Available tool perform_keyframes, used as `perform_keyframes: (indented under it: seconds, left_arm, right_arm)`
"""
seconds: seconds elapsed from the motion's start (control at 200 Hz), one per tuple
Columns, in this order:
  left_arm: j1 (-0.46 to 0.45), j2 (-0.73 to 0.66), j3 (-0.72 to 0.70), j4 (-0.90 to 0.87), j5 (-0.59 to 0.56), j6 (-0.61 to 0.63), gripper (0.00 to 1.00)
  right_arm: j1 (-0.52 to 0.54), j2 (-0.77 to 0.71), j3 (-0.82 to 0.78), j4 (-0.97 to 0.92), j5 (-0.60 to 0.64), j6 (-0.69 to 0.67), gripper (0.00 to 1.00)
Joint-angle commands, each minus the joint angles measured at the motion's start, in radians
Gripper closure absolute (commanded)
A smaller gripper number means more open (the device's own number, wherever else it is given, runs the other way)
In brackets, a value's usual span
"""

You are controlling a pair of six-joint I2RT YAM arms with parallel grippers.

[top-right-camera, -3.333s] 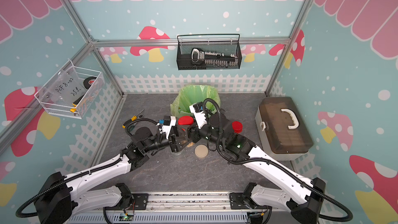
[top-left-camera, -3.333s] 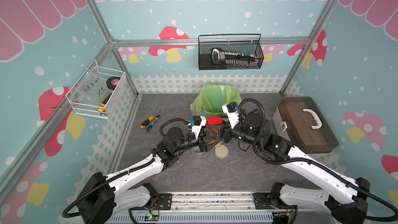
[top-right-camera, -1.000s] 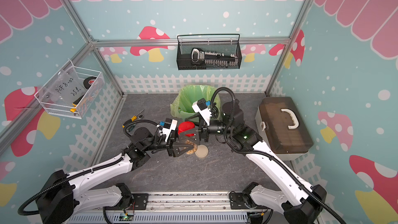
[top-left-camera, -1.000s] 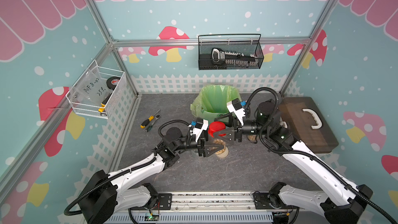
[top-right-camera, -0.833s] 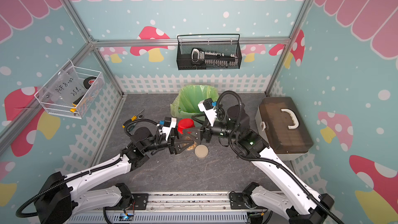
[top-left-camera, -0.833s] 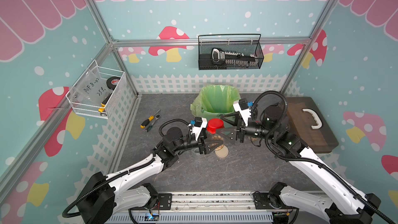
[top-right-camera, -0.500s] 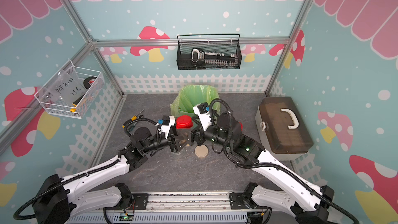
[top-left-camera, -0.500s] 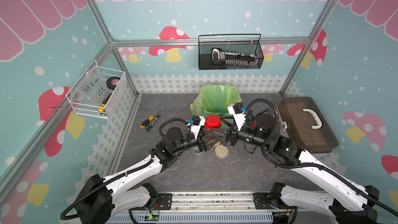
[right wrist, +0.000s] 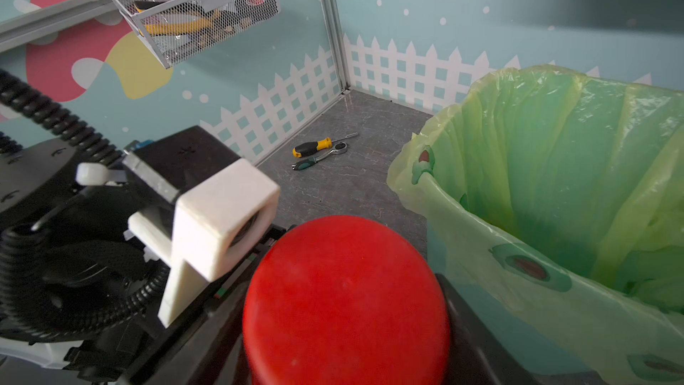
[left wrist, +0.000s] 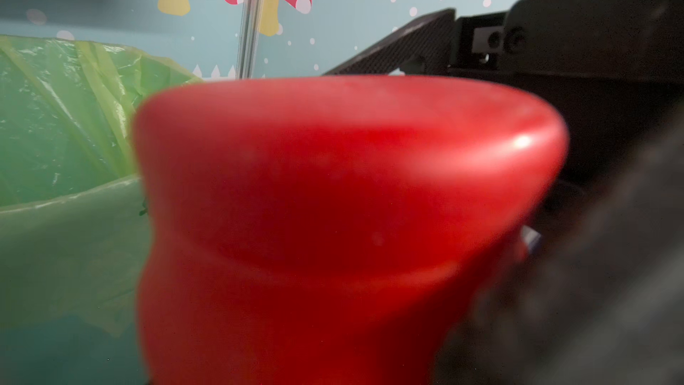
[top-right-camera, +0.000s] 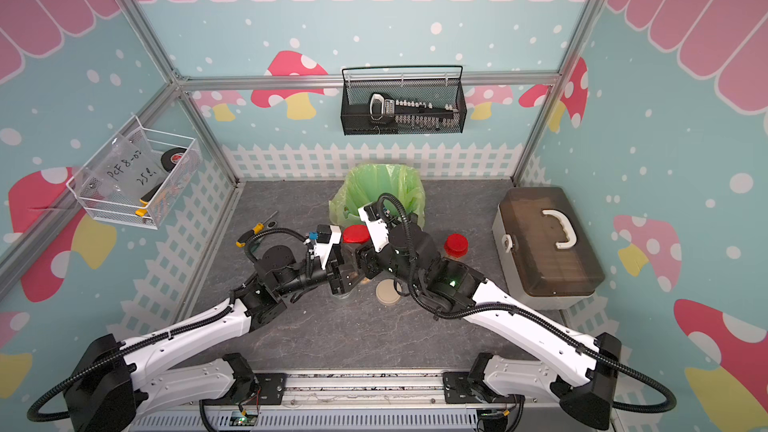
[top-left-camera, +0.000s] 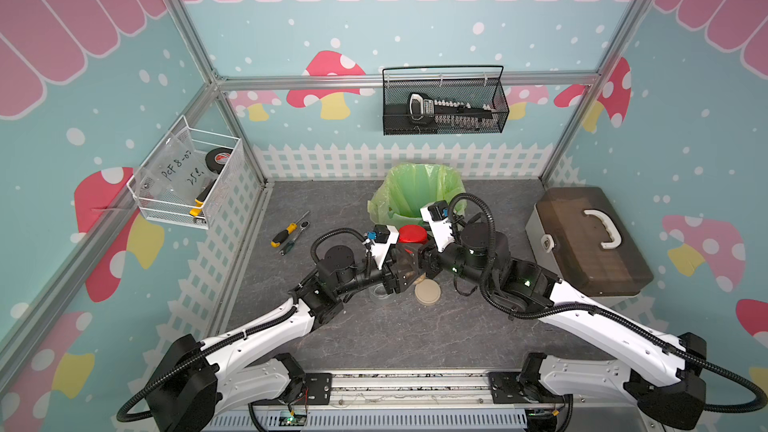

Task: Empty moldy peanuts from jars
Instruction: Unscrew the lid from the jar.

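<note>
A clear jar with a red lid (top-left-camera: pixel 411 234) (top-right-camera: pixel 356 234) hangs above the table's middle, just in front of the bin. My left gripper (top-left-camera: pixel 405 263) (top-right-camera: pixel 347 272) is shut on the jar's body. A tan patch of peanuts (top-left-camera: pixel 409 275) shows through its wall. My right gripper (top-left-camera: pixel 419 248) (right wrist: pixel 346 327) comes in from the right, and its dark fingers (right wrist: pixel 466 327) press both sides of the red lid (right wrist: pixel 344 301). That lid (left wrist: pixel 333 179) fills the left wrist view and hides the left fingers. A second red-lidded jar (top-right-camera: pixel 456 245) stands behind the right arm.
A bin with a green bag (top-left-camera: pixel 415 197) stands just behind the grippers. A loose beige lid (top-left-camera: pixel 428 293) and an open clear jar (top-left-camera: pixel 380 295) lie below them. A brown toolbox (top-left-camera: pixel 590 238) sits at the right, and a screwdriver with a ratchet (top-left-camera: pixel 289 232) at the left.
My right arm swung back in from the right, and its jaws closed round the red lid. The left gripper kept its hold on the jar, sinking slightly.
</note>
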Motion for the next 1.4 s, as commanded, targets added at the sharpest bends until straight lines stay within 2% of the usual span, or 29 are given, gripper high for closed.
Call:
perform_keyframes:
  seconds: [0.0,0.07,0.14,0.285,0.43,0.59,0.67,0.745,0.795,0.86,0.916,1.021,1.176,1.321,1.396]
  left_arm:
    - [-0.006,-0.001,0.032,0.015,0.052,0.017,0.33]
    - [-0.006,0.003,0.034,0.018,0.075,0.013,0.33]
    - [-0.006,0.005,0.034,0.028,0.1,0.007,0.33]
    - [-0.002,0.014,0.032,0.076,0.191,-0.025,0.33]
    - [0.001,0.029,0.03,0.146,0.299,-0.07,0.33]
    - [0.002,0.047,0.03,0.204,0.397,-0.108,0.33]
    - [0.003,0.051,0.028,0.232,0.423,-0.126,0.33]
    - [0.004,0.051,0.023,0.243,0.427,-0.13,0.33]
    - [0.005,0.048,0.023,0.234,0.42,-0.125,0.33]
    - [0.009,0.045,0.025,0.212,0.399,-0.114,0.33]
    - [0.009,0.04,0.027,0.184,0.364,-0.098,0.33]
    - [0.009,0.025,0.035,0.099,0.262,-0.047,0.33]
    - [0.009,0.005,0.029,0.046,0.106,-0.007,0.33]
    - [0.009,-0.026,0.017,-0.005,-0.066,0.022,0.34]
    - [0.008,-0.034,0.01,-0.011,-0.118,0.03,0.34]
  right_arm:
    - [-0.001,-0.003,0.024,0.018,0.008,-0.011,0.46]
    - [-0.005,-0.019,0.019,0.016,-0.035,-0.021,0.53]
    - [-0.039,-0.039,0.012,0.015,-0.131,-0.021,0.56]
    - [-0.2,-0.054,-0.013,0.027,-0.478,0.003,0.59]
    - [-0.295,-0.052,-0.039,0.098,-0.837,-0.038,0.59]
    - [-0.323,-0.011,-0.013,0.13,-1.127,-0.073,0.59]
    - [-0.336,0.012,-0.008,0.147,-1.237,-0.095,0.57]
    - [-0.344,0.025,-0.004,0.148,-1.278,-0.111,0.53]
    - [-0.346,0.022,-0.004,0.148,-1.268,-0.11,0.48]
    - [-0.351,0.002,-0.011,0.145,-1.229,-0.1,0.32]
    - [-0.358,-0.025,-0.023,0.141,-1.18,-0.086,0.22]
    - [-0.358,-0.091,-0.046,0.118,-1.002,-0.045,0.1]
    - [-0.327,-0.163,-0.072,0.078,-0.639,0.053,0.09]
    - [-0.144,-0.202,-0.062,0.006,-0.234,0.029,0.09]
    - [-0.082,-0.188,-0.062,0.013,-0.108,0.038,0.09]
